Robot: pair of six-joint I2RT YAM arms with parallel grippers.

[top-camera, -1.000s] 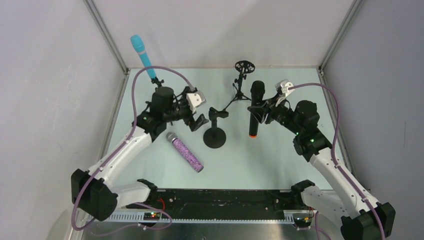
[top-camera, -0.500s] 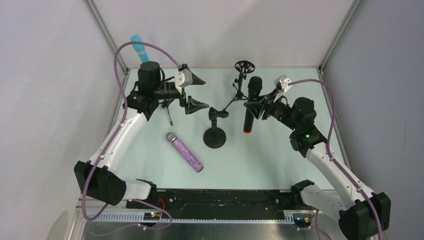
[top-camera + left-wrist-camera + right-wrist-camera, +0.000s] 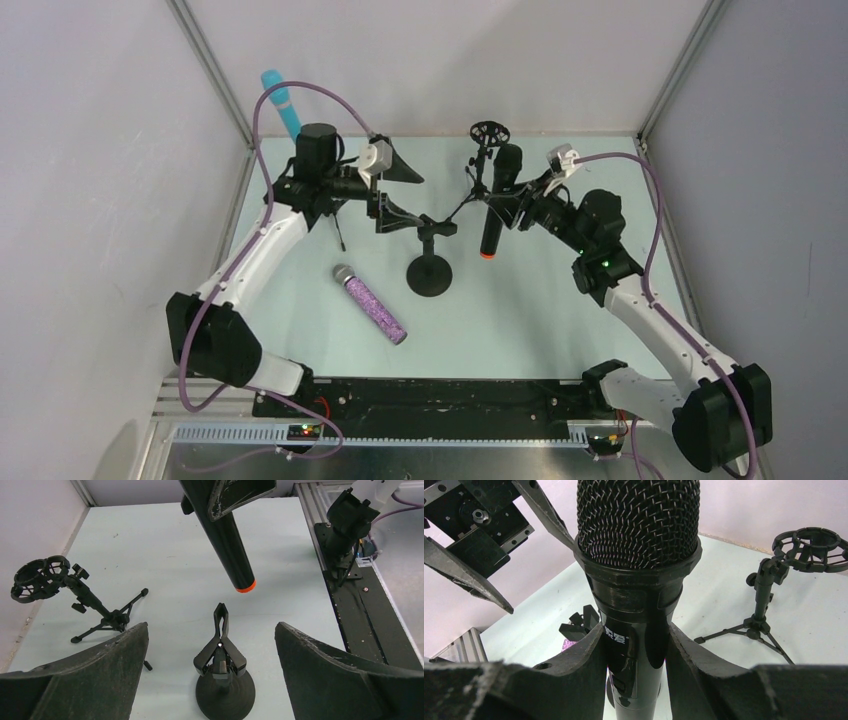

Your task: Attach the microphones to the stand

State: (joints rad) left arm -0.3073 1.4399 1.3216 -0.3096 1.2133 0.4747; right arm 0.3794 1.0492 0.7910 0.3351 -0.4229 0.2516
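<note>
My right gripper (image 3: 512,207) clamps the black mic (image 3: 499,178), orange end down, upper centre. My left gripper (image 3: 403,190) stands open.

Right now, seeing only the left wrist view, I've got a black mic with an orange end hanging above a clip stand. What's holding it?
Observer: The right gripper is shut on the black mic, its fingers clamped just below the mesh head.
Reviewer: Where's the purple one?
Observer: The purple glitter mic lies flat on the table, near-left of the clip stand, untouched.
Reviewer: And turquoise?
Observer: The turquoise mic stands upright at the far left.
</note>
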